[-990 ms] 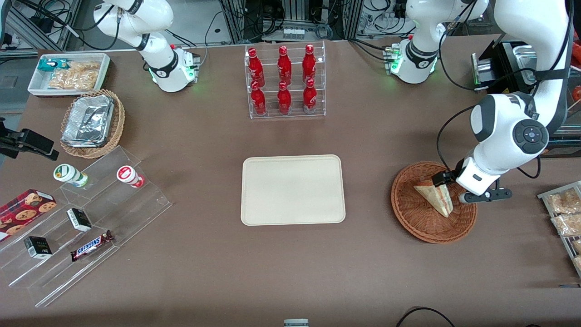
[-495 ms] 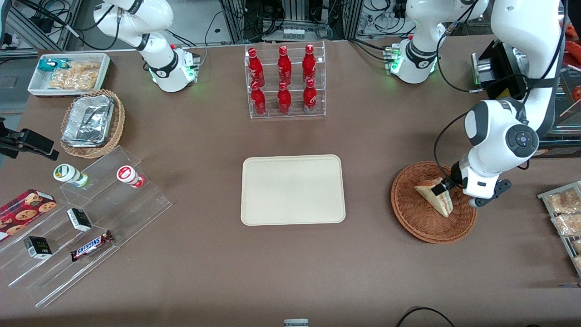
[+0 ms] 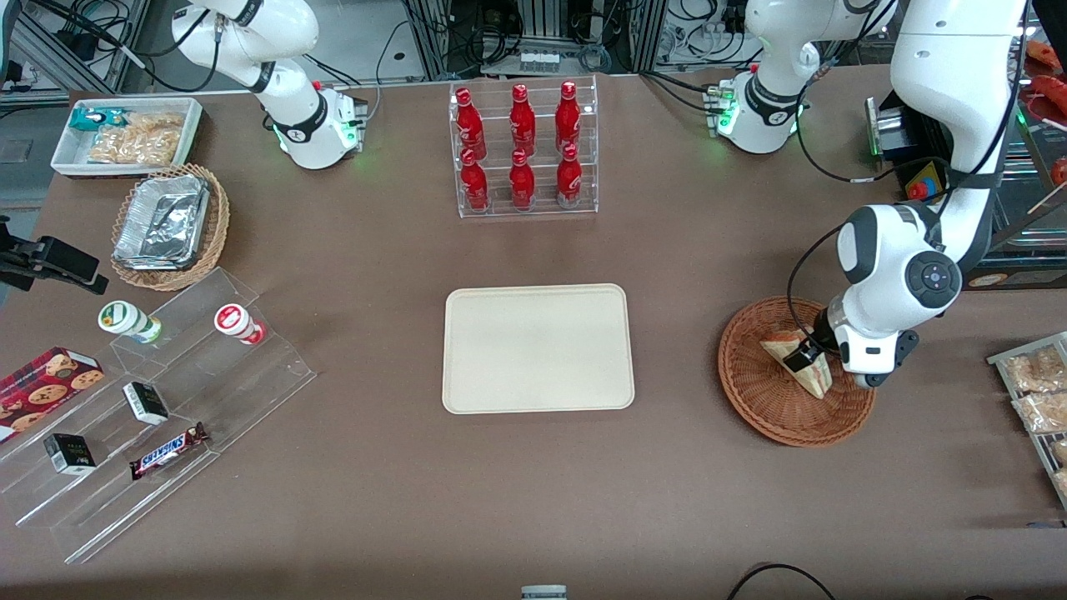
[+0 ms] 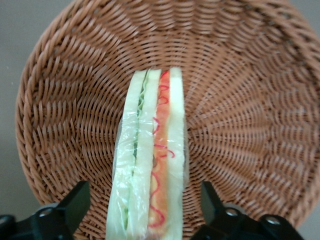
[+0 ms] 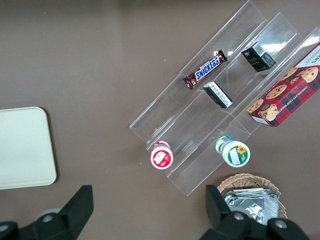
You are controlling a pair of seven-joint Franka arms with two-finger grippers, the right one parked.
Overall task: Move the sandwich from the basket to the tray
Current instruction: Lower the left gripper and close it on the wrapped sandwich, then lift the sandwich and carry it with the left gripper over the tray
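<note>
You see the left arm's gripper (image 4: 145, 220) low inside the round reddish-brown wicker basket (image 3: 754, 400), fingers (image 4: 75, 202) spread wide astride the wrapped triangular sandwich (image 4: 150, 165), apart from it. The flat beige rectangular tray (image 3: 538, 348) lies well apart.

— How much room have I around the sandwich (image 4: 150, 165)?

— My gripper (image 4: 145, 212) hangs low in the basket (image 3: 767, 408); my fingers (image 4: 75, 202) stand apart, one each side of the wedge, wicker showing in both gaps.

— And toward the tray (image 3: 538, 348)?

— Bare tabletop (image 3: 675, 358) between basket and tray; only the basket's low rim stands in the way; the bottle rack (image 3: 523, 150) stands farther from the front camera.
</note>
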